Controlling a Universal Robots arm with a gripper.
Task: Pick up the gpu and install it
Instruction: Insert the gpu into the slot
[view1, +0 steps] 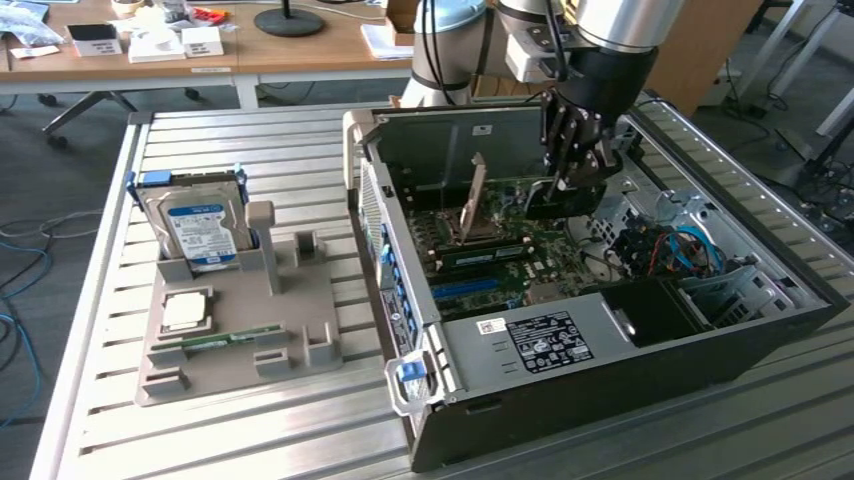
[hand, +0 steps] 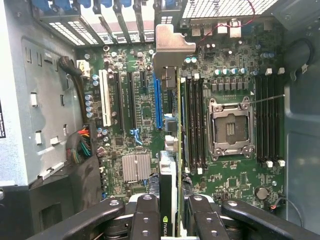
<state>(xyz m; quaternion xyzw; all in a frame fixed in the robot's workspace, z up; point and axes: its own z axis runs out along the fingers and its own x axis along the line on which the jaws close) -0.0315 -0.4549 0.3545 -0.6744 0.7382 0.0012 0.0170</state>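
My gripper (view1: 577, 178) hangs inside the open computer case (view1: 747, 330), shut on the gpu (view1: 558, 198), a dark flat card held upright on edge just above the green motherboard (view1: 521, 260). In the wrist view the gpu (hand: 168, 180) runs edge-on away from my gripper (hand: 170, 225), its silver bracket (hand: 172, 45) toward the case's rear slot openings. The black fingers (hand: 145, 215) clamp the card from both sides. It sits close beside the long blue slot (hand: 158, 102); whether it touches the board I cannot tell.
The empty CPU socket (hand: 229, 127) and black memory slots (hand: 196, 125) lie beside the card. Bundled cables (view1: 674, 250) fill part of the case's right end in the exterior view. On the exterior view's left, a grey holder (view1: 314, 300) carries a silver hard drive (view1: 200, 225) and a green RAM stick (view1: 230, 340).
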